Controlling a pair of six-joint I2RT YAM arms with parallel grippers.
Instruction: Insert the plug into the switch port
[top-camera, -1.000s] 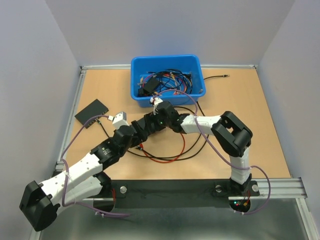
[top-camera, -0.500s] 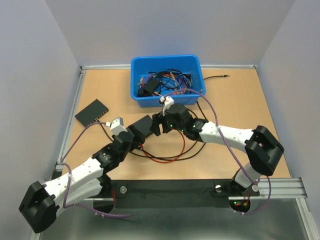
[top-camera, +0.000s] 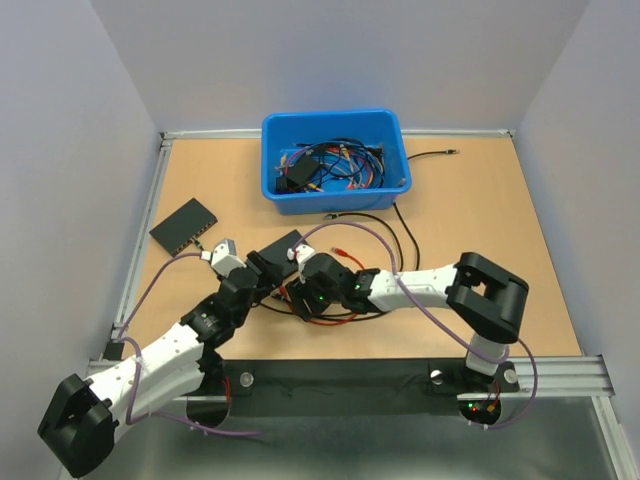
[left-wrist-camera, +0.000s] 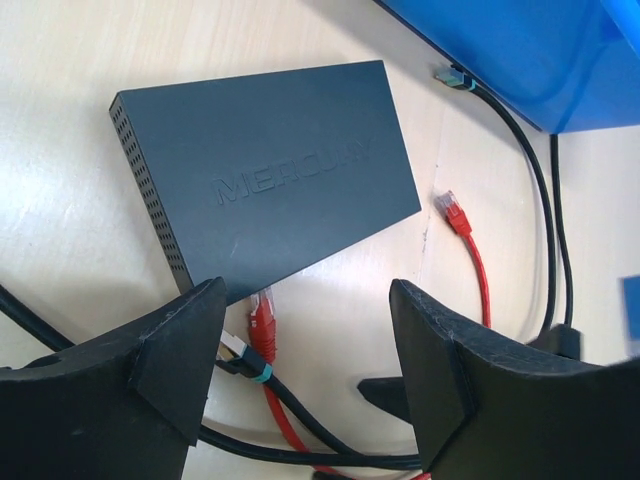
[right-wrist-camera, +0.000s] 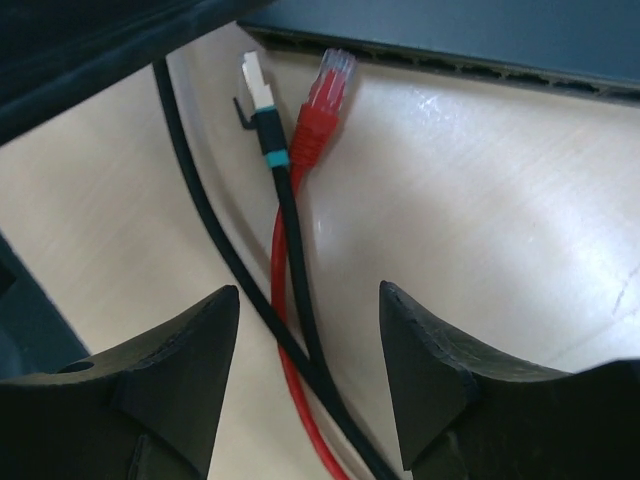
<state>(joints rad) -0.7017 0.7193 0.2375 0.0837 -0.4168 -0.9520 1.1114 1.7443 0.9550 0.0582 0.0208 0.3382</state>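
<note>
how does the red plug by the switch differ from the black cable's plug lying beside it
The red plug has a red boot on a red cable; the black cable's plug has a pale tip and teal band. The red plug's tip lies nearer the switch. Both lie on the table, unplugged, pointing at it.

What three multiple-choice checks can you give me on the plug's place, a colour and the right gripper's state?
1. Where is the red plug? A fully inside a port; B on the table, tip at the switch's port edge; C clamped in a gripper.
2. Band round the black cable near its tip? A yellow; B teal; C orange.
3. Right gripper? A open; B shut on the red plug; C shut on the black cable.
Key: B, it lies before the ports; B, teal ring shows; A, fingers stand apart, cables loose between.
</note>
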